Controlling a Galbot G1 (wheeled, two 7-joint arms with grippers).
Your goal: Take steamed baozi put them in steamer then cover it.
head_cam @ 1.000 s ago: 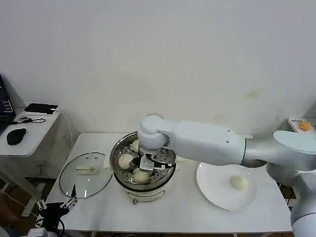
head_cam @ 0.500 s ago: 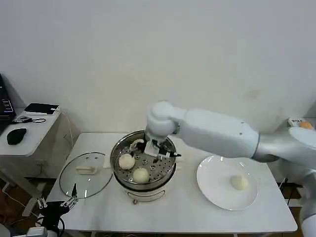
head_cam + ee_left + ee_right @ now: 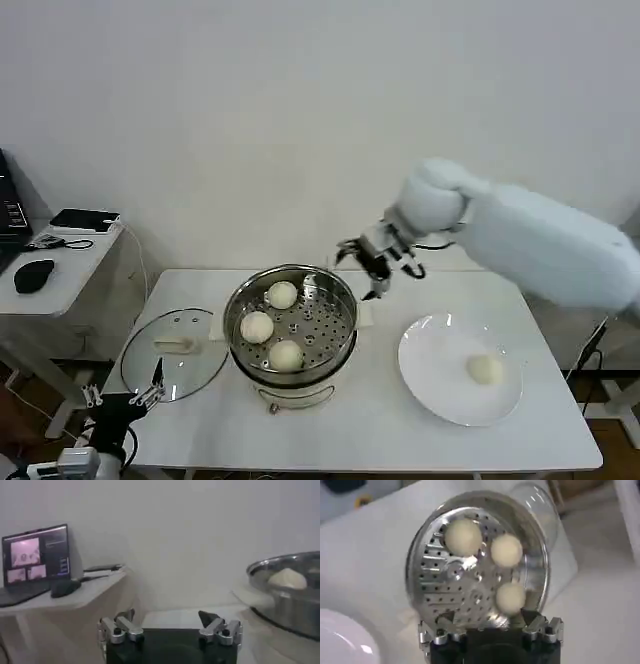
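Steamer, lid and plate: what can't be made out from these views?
- Steamer: in the left wrist view, cut by the picture's edge; one baozi shows above the rim.
- Cover: in the right wrist view, mostly behind the steamer.
- Plate: cropped in the right wrist view, its baozi outside it.

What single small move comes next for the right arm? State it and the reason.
Probably swing the right end effector, open and empty above the steamer, toward the white plate. Three baozi sit on the tray, and the last baozi lies on that plate.
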